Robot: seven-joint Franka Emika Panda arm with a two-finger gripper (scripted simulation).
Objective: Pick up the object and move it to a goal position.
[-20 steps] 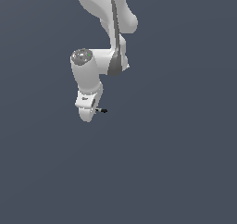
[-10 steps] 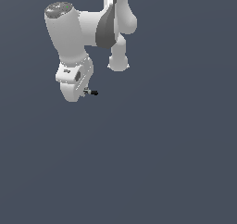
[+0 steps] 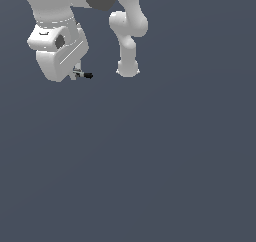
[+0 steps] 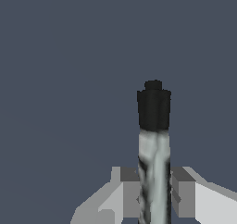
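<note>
Between the two grey finger pads of the single gripper sits one marker-like stick, clamped on its pale mottled barrel with the black cap pointing away from the wrist. Toward the exterior view's upper left, that stick pokes out sideways from the white gripper (only its dark tip shows clearly). One Panda arm is visible.

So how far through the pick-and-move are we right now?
The pick looks done: the gripper is shut on the marker-like stick, whose black end juts out beside the hand in the exterior view. The carry is in hand, with nothing visibly supporting the stick from below. Reaching the goal is left; no goal marker shows in either view.
</note>
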